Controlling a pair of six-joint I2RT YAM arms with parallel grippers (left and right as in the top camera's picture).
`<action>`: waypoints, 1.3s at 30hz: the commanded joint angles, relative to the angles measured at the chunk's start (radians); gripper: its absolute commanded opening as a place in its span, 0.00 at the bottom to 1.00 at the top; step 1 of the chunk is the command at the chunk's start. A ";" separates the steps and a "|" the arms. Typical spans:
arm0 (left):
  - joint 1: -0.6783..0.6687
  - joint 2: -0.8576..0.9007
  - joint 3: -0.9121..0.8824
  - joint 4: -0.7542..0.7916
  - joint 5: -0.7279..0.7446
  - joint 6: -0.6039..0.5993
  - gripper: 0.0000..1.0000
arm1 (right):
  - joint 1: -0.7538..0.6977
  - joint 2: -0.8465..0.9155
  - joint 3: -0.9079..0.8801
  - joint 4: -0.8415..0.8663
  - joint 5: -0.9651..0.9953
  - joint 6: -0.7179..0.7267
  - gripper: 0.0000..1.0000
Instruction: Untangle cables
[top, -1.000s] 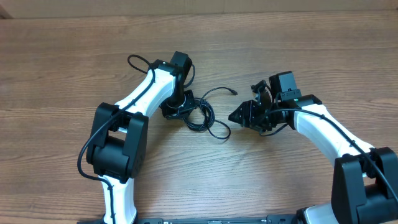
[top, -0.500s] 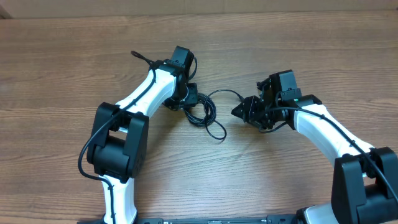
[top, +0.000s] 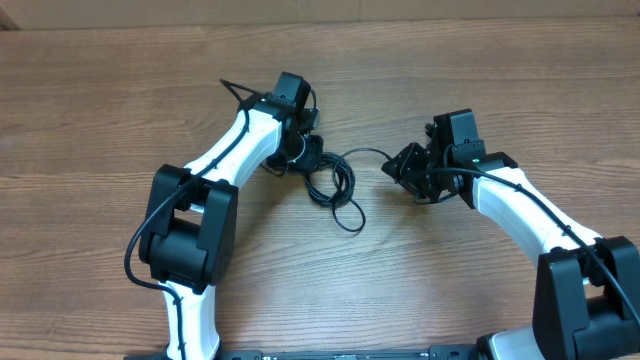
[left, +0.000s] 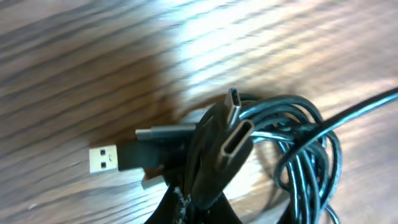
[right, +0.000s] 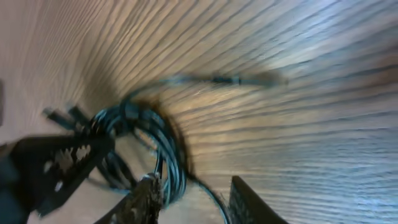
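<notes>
Cables (left: 292, 143) bunched, clamped in left jaws; right jaws stand apart near them

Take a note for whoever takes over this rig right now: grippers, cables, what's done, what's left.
Left gripper: shut, apparently pinching the cables at the bundle's left side.
Right gripper: open, holding nothing, just right of the bundle.
Cables: one tangled coil on the table between the arms, plugs poking out.
Done: nothing separated.
Left: pull each cable free.
</notes>
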 joint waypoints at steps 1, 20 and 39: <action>-0.003 -0.003 0.034 0.000 0.097 0.114 0.04 | -0.003 0.000 0.003 0.004 0.099 0.142 0.42; -0.006 -0.023 0.034 -0.011 0.301 0.295 0.04 | -0.001 0.000 0.003 -0.063 0.200 0.452 0.60; -0.023 -0.023 0.034 -0.011 0.220 0.321 0.04 | 0.008 0.000 0.003 -0.003 0.134 0.504 0.63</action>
